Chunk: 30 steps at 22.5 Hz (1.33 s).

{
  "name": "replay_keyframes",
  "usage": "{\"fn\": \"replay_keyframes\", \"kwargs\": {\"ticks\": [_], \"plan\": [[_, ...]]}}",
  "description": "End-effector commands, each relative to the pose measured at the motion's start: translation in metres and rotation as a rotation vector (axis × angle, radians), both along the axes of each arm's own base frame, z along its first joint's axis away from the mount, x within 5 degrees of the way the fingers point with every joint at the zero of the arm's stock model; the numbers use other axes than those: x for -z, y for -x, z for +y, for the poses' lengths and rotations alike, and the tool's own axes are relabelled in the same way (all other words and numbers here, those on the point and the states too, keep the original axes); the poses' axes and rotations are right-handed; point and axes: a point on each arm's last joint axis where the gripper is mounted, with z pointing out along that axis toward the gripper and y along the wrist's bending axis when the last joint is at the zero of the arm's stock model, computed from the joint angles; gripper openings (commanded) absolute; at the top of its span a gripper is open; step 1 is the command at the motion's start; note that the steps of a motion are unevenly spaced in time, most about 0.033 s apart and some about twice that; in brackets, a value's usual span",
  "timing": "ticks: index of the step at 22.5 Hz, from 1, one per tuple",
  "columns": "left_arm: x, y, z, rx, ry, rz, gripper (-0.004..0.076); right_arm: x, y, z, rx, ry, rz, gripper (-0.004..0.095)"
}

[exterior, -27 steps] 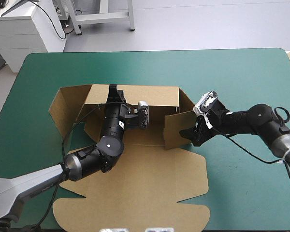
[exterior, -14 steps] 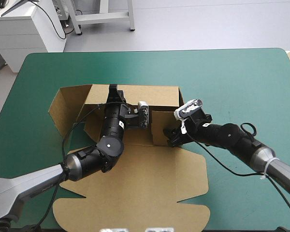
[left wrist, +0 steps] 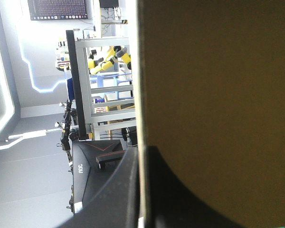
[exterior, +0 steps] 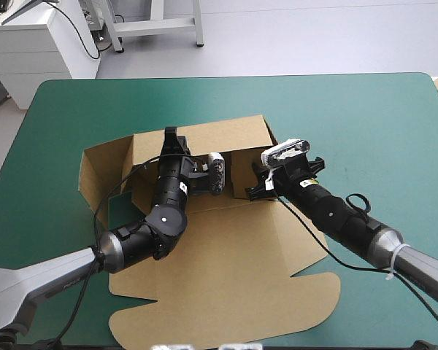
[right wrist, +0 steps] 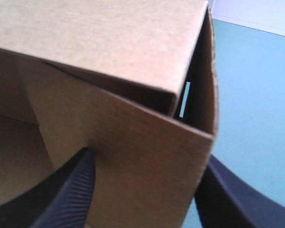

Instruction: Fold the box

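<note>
The left gripper [exterior: 172, 137] pinches the brown box's [exterior: 226, 270] back wall. The right gripper [exterior: 254, 191], fingers spread wide, straddles the raised right wall, mid-surface [exterior: 365, 117].

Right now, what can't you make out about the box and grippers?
High view: the left gripper is one dark shape at the far wall of the box; its gap is unreadable.
Left wrist view: the wall beyond the fingers fills the right half of the frame, hiding the rest of the box.
Right wrist view: one of the fingers ends behind the wall's edge; contact unclear.
</note>
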Motion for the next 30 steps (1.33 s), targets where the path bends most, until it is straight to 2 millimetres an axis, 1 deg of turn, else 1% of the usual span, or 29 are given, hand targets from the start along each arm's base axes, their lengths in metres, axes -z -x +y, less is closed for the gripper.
{"fn": "replay_keyframes", "kwargs": {"ticks": [1,2,3,5,6,10,14,16,18,19,20,21,22,23,26,30], "plan": [[-0.028,0.001,0.002,0.015,0.001,-0.123,-0.0008,-0.023,-0.002,-0.007,0.037,0.032,-0.125,0.0292],[-0.028,0.001,0.002,0.015,0.001,-0.123,-0.0008,-0.023,-0.002,-0.007,0.035,0.039,-0.129,0.0226],[-0.027,0.001,0.002,0.018,0.005,-0.12,-0.0008,-0.024,-0.002,-0.008,0.043,0.046,-0.144,0.011],[-0.027,0.001,0.001,0.02,0.005,-0.12,-0.0008,-0.025,-0.003,-0.008,0.04,0.062,-0.161,-0.0008],[-0.027,0.001,0.001,0.02,0.005,-0.12,-0.0008,-0.025,-0.003,-0.008,0.039,0.063,-0.161,-0.0018],[-0.027,0.001,0.001,0.02,0.005,-0.12,-0.0008,-0.024,-0.002,-0.007,0.021,0.076,-0.164,-0.0014],[-0.027,0.001,0.002,0.016,0.004,-0.122,-0.0007,-0.025,-0.002,-0.006,0.008,0.093,-0.175,0.0035],[-0.028,0.001,0.002,0.015,0.002,-0.126,0.0043,-0.025,-0.002,-0.007,0.012,0.097,-0.183,0.004],[-0.028,0.001,0.002,0.015,0.002,-0.126,0.0223,-0.026,-0.003,-0.008,0.025,0.097,-0.193,0.004],[-0.028,0.001,0.002,0.016,0.004,-0.125,0.0344,-0.026,-0.003,-0.008,0.029,0.097,-0.196,0.0039],[-0.028,0.001,0.002,0.013,0.023,-0.123,0.0409,-0.027,-0.003,-0.008,0.032,0.097,-0.199,0.0039],[-0.028,0.003,0.001,-0.004,0.048,-0.128,0.0455,-0.027,-0.003,-0.009,0.035,0.097,-0.201,0.0039],[-0.03,0.006,0.0,-0.029,0.064,-0.148,0.0477,-0.027,-0.003,-0.009,0.037,0.097,-0.203,0.0039],[-0.034,0.013,-0.001,-0.074,0.062,-0.192,0.0474,-0.028,-0.004,-0.009,0.045,0.097,-0.209,0.0039],[-0.039,0.028,-0.009,-0.082,0.065,-0.231,0.0474,-0.028,-0.006,-0.011,0.069,0.101,-0.225,0.0038],[-0.039,0.05,-0.027,-0.019,0.083,-0.226,0.0473,-0.023,-0.011,-0.011,0.1,0.117,-0.233,0.0038]]}}
